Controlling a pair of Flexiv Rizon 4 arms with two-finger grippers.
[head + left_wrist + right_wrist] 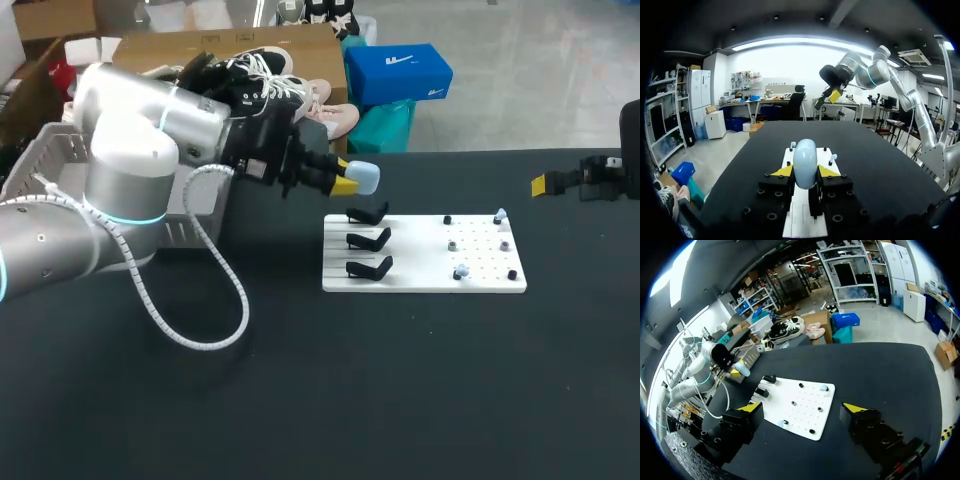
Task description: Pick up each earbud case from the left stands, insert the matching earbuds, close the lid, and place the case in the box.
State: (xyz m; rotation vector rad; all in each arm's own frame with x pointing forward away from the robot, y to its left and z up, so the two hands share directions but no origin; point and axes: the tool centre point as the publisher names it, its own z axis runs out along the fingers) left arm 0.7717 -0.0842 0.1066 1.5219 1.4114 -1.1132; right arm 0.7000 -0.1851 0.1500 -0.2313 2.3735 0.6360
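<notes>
The left claw (347, 181) gripped the pale blue earbud case (366, 177) above the desk (400, 380), by the left end of the white board (420, 278) and its three black stands (368, 240). Well to the right, the right claw (802, 408) hung with its fingers spread wide.

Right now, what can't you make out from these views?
- Lid seam of the case: the jaws cover its sides in the left wrist view, and it is too small in the head view.
- earbuds on the board: too small everywhere to tell pairs.
- Inside of the box: the left arm hides it in the head view.
</notes>
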